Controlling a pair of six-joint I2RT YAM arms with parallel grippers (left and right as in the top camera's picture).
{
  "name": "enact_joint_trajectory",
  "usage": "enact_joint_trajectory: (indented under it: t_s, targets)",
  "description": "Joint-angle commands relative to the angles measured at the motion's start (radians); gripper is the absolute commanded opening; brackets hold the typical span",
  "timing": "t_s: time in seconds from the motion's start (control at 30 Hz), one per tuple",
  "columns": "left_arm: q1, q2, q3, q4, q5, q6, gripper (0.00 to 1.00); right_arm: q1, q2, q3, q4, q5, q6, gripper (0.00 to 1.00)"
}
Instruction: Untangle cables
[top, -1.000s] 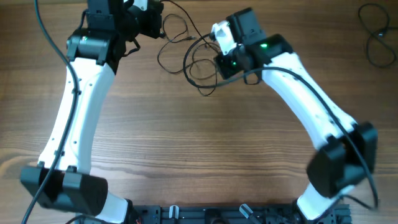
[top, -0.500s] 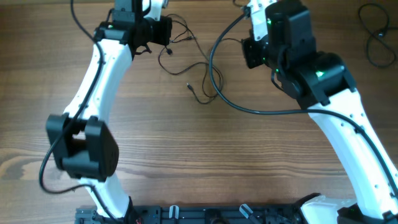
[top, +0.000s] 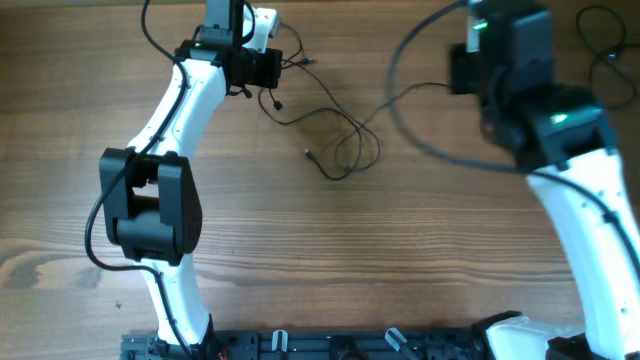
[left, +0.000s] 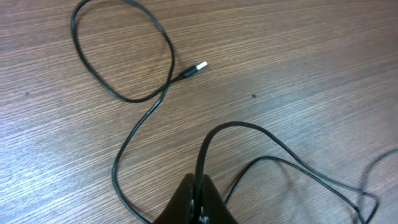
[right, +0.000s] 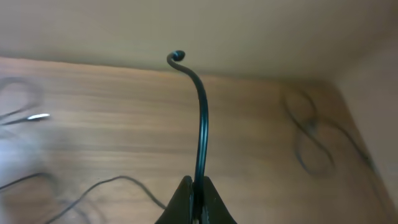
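Note:
Thin black cables (top: 352, 150) lie loosely looped on the wooden table between my arms, one plug end (top: 308, 153) pointing left. My left gripper (top: 266, 70) at the back left is shut on one cable (left: 205, 146); in the left wrist view, beyond the left gripper (left: 200, 184), this cord arches out and a loop ends in a USB plug (left: 198, 66). My right gripper (top: 462, 72) is raised at the back right. In the right wrist view the right gripper (right: 194, 184) is shut on a cable (right: 201, 118) that stands up from the fingers and curls at its tip.
A separate coil of black cable (top: 606, 58) lies in the table's far right corner, also blurred in the right wrist view as a cable coil (right: 311, 137). A thicker arm wire (top: 400, 110) hangs in an arc left of the right arm.
The right arm swung up and to the right with its cable, drawing the tangle out longer. The left arm moved down toward the table, still gripping its cord.

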Motion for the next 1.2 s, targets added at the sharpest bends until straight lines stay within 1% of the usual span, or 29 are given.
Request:
enact_joint_trajectory:
  t_s: [0.0, 0.2, 0.33, 0.47, 0.6, 0.73, 0.97, 1.17]
  targets:
    - [0.042, 0.001, 0.001, 0.001, -0.025, -0.01, 0.04, -0.15, -0.021, 0.026, -0.035, 0.016, 0.078, 0.04]
    - [0.131, 0.001, 0.001, 0.008, -0.024, -0.01, 0.04, -0.262, -0.021, 0.026, -0.073, 0.016, 0.08, 0.04]
    - [0.184, 0.001, 0.001, -0.012, -0.024, -0.01, 0.04, -0.272, -0.019, 0.026, -0.077, 0.021, 0.079, 0.04]
    - [0.209, 0.001, 0.001, -0.026, -0.024, -0.011, 0.04, -0.276, 0.0, 0.026, -0.076, 0.04, 0.081, 0.04]
    - [0.207, 0.0, 0.001, -0.037, -0.019, -0.01, 0.04, -0.276, 0.029, 0.026, -0.081, -0.008, 0.08, 0.04]
    - [0.191, 0.0, 0.001, -0.045, 0.029, -0.01, 0.04, -0.275, 0.059, 0.026, -0.077, -0.139, 0.08, 0.04]
    - [0.155, -0.016, 0.001, -0.042, 0.032, -0.01, 0.04, -0.275, 0.102, 0.026, -0.082, -0.259, 0.08, 0.04]
    - [0.128, -0.047, 0.001, -0.044, 0.049, -0.01, 0.04, -0.272, 0.147, 0.025, -0.095, -0.291, 0.089, 0.04]
